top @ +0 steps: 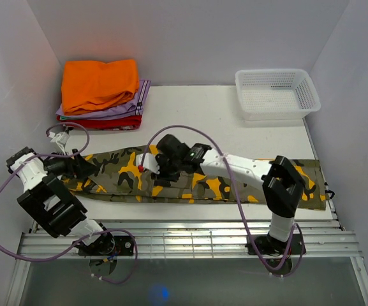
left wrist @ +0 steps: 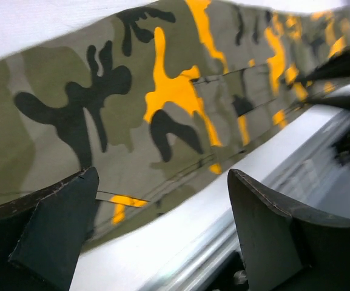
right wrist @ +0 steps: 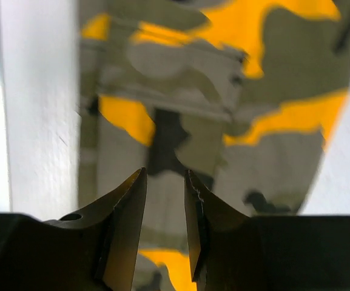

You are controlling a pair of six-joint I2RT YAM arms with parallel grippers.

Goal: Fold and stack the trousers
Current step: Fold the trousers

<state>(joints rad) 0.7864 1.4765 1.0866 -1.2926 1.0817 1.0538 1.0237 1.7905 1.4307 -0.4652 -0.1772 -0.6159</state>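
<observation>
Trousers (top: pixel 120 175): camouflage print, laid flat in one long strip, left to right, across the near side of the white table (top: pixel 203 108).

Right arm (top: pixel 247 167): upright at its base, forearm stretched leftward low over the cloth. Right claw (right wrist: pixel 164 176) is above mid-trousers, narrowed to a slit with nothing seen between the fingers.

Left arm (top: pixel 46 191): elbow folded back. Left claw (left wrist: pixel 162 182) is spread wide over the cloth's near edge at its left end.

Folded clothes stack (top: pixel 101 86): far left.

Basket (top: pixel 278 111): far right.

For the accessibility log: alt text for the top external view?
Camouflage trousers lie in a long strip across a white table, left tool at their left end, right tool over their middle. Folded clothes back left, white basket back right.
</observation>
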